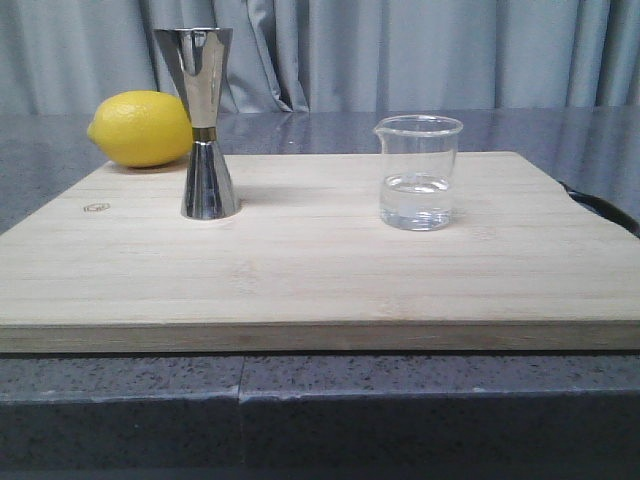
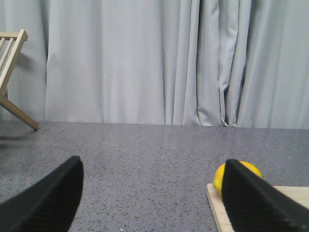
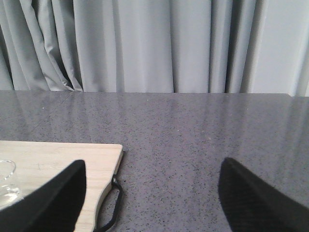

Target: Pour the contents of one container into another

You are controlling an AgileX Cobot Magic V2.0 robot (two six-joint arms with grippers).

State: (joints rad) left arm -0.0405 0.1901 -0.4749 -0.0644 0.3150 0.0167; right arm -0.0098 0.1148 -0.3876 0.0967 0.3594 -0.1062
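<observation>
A small clear glass beaker with some clear liquid stands upright on the right half of a wooden cutting board. The tall steel double jigger with a gold waist band stands upright on the board's left half. Neither gripper shows in the front view. My left gripper is open over the grey counter left of the board, nothing between its fingers. My right gripper is open over the counter right of the board; a sliver of the beaker shows at the edge of that view.
A yellow lemon lies behind the jigger at the board's back left corner, also seen as lemon in the left wrist view. The board has a black loop handle on its right side. A wooden rack stands far left. Grey curtains hang behind.
</observation>
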